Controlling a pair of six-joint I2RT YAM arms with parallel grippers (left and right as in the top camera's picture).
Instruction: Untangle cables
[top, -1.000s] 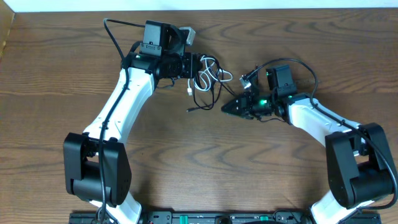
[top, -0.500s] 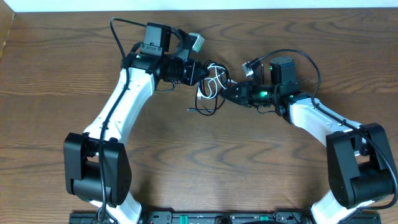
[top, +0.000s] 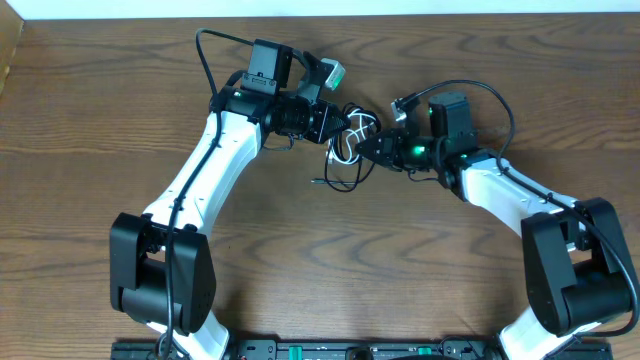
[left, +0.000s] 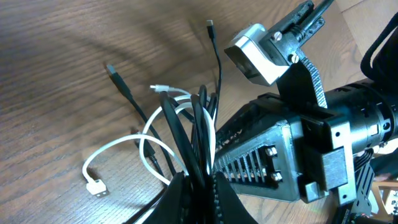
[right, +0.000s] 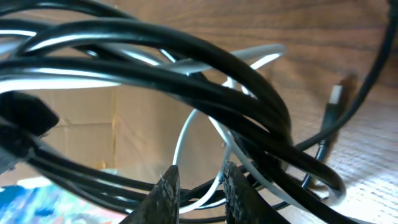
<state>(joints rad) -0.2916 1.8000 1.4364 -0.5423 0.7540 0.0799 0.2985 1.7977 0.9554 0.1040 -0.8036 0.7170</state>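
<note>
- Black cable (left: 174, 130): a thin, glossy, round cord gathered into several loops that fan out from between the fingers of my left gripper (left: 200, 180). Two loose ends run on beyond the fingertips and hang above the table (left: 56, 74), each finishing in a small plug.
- White cable (left: 118, 146): a thinner, matte cord threaded through the black loops. One curl hangs above the wood to the left of my left fingertips and ends in a small blocky white plug (left: 96, 186).
- Left gripper: clamped shut on the black loops, which are bunched between its two dark fingers.
- Right gripper (right: 202, 186): its ribbed black fingertips (right: 168, 193) are narrowly parted. The tangle hangs directly ahead of them and a white strand crosses the gap. I cannot tell whether the strand touches either pad.
- Table: brown wood with visible grain, flat and matte.
- Left arm (top: 205, 170): white links with black joints, stretched forward, the wrist turned toward my right gripper.
- Right arm (top: 500, 185): elbow bent, wrist aimed at my left gripper. The two grippers meet nearly tip to tip with the bundle between them.
</note>
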